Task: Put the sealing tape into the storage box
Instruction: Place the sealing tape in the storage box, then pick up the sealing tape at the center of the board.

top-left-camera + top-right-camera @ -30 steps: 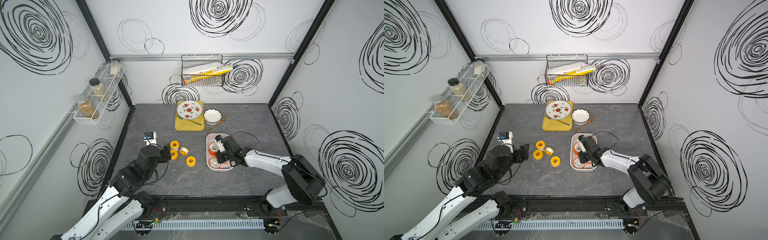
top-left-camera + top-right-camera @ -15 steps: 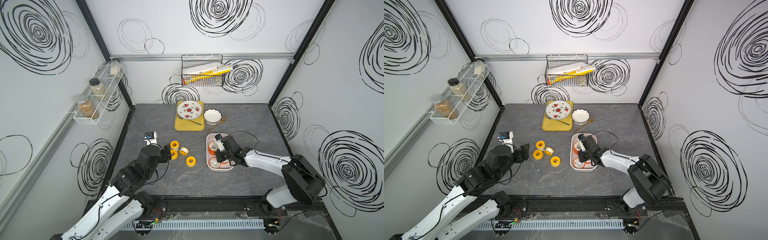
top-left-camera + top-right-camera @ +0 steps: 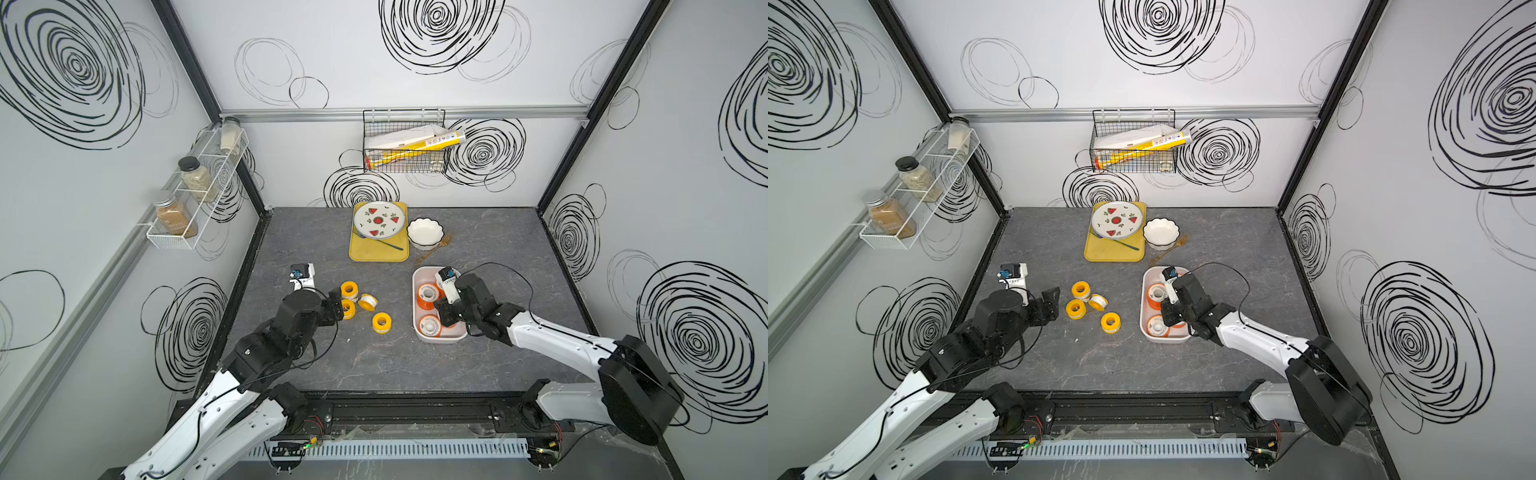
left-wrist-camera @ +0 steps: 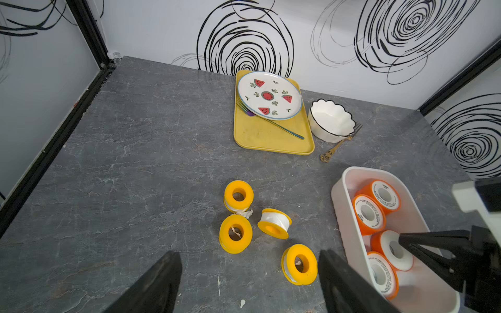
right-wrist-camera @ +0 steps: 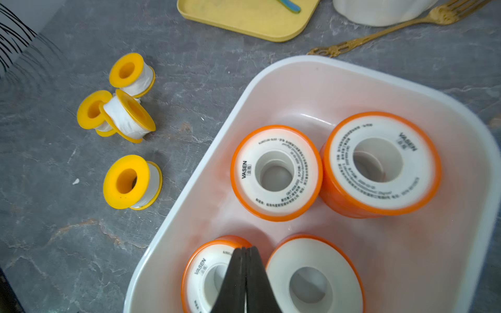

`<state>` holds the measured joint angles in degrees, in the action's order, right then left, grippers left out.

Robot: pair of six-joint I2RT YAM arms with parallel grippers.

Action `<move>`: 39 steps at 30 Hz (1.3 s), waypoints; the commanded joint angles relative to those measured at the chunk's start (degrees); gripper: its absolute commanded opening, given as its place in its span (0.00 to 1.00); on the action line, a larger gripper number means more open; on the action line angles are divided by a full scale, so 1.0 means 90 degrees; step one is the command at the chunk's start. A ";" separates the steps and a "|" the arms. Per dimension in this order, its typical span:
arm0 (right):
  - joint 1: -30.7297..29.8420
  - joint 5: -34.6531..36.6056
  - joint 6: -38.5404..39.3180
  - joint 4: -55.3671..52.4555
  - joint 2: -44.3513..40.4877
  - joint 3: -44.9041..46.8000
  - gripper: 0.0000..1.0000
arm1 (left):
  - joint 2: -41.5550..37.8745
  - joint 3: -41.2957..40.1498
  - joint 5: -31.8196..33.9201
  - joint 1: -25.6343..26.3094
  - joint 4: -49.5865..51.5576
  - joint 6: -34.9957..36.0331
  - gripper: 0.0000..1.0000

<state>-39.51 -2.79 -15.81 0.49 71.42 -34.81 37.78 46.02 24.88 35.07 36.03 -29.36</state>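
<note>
Grey bench [image 3: 374, 370]; right arm [image 3: 540, 332] covers part of the box [image 3: 440, 338].
Right fingers [image 5: 240, 263] clenched, empty, above orange spools [image 5: 276, 173] inside; left fingers [image 4: 157, 281] spread near four yellow spools [image 4: 235, 233] left of it.

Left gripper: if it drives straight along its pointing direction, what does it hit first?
Probably the flat-lying yellow spool just ahead of the open left gripper; height is unclear, so it could meet bare tabletop first.
</note>
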 commanded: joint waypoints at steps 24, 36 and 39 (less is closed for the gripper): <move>0.0000 0.2318 -0.1072 0.0682 -0.4368 0.2378 0.79 | 0.1417 -0.0099 -0.1136 -0.0028 -0.0782 -0.0782 0.93; 0.0004 0.2398 -0.1127 0.0700 -0.4787 0.2610 0.82 | 0.3367 -0.0169 -0.0709 0.0176 -0.1759 -0.1993 0.99; -0.0002 0.2405 -0.1148 0.0689 -0.4883 0.2638 0.82 | 0.3766 -0.0056 -0.0632 0.0176 -0.1855 -0.2093 0.99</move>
<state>-39.51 17.76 -25.56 6.20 28.56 -11.86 69.76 44.66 16.99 36.40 23.18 -45.58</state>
